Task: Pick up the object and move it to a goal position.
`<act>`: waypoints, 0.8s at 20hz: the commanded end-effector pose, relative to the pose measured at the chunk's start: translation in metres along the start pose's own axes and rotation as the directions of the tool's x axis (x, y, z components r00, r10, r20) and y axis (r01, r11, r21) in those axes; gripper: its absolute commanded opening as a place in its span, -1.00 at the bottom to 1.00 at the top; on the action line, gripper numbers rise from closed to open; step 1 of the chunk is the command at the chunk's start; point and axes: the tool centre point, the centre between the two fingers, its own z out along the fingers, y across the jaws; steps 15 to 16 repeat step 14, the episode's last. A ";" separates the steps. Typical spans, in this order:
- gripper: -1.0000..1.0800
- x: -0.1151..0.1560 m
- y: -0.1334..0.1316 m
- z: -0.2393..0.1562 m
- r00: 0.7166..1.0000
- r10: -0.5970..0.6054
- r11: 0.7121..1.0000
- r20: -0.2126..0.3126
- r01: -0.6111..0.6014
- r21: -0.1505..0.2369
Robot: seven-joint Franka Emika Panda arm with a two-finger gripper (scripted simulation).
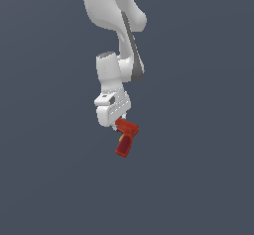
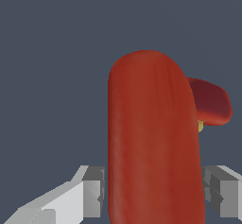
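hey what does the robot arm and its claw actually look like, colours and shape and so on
The arm is glossy white with rounded, bulbous segments and a dark grey seam running down its joints. The wrist ends in a blocky white hand with a grey cap on top. The claw has two squarish fingers, white outside with stepped grey inner pads. No cables, logos or markings show.
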 end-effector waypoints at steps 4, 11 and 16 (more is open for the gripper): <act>-1.00 0.038 0.007 -0.024 1.000 0.000 1.000 -0.001 0.000 -0.003; -1.00 0.059 0.012 -0.036 1.000 0.001 1.000 -0.001 -0.001 -0.002; -1.00 0.059 0.013 -0.036 1.000 0.001 1.000 -0.002 -0.001 -0.002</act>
